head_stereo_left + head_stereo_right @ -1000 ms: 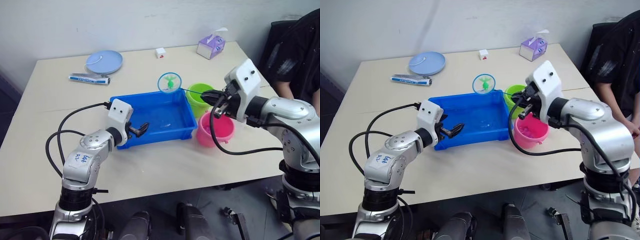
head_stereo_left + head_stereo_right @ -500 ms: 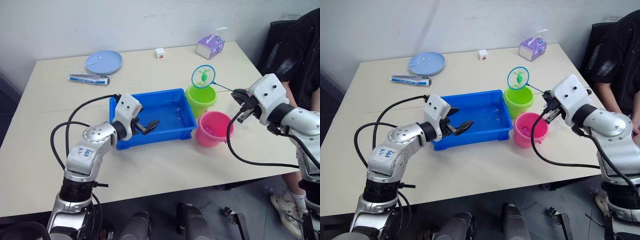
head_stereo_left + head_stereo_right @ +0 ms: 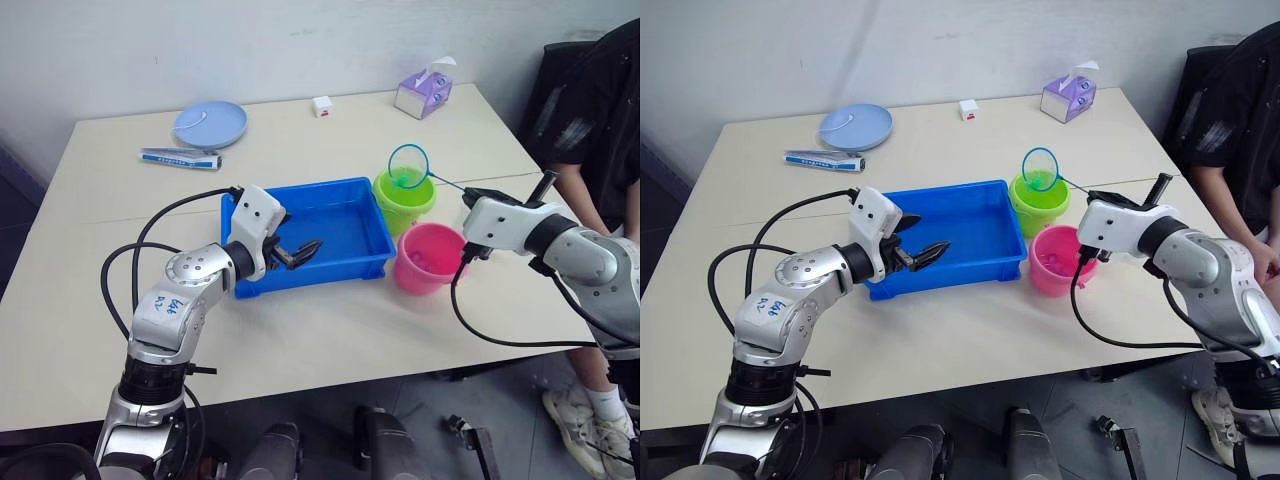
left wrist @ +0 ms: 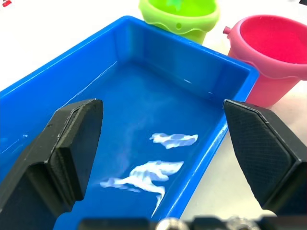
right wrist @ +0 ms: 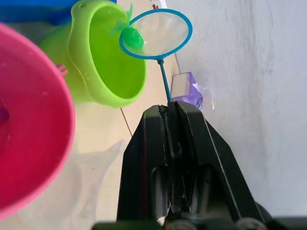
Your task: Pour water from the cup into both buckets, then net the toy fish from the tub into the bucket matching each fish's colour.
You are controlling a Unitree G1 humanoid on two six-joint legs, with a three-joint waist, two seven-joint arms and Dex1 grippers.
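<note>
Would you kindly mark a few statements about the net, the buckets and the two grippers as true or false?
1. The right gripper is shut on the thin stick of the small blue-rimmed hoop net. True.
2. The net's hoop is above the pink round plastic bucket. False: it is tilted over the rim of the lime green round plastic bucket.
3. A green toy fish sits at the hoop's edge. True.
4. The left gripper holds the rim of the shallow bright blue rectangular tub. False: its fingers are open above the tub's water.
5. The two buckets stand on the robot's left of the tub. False: on its right.
</note>
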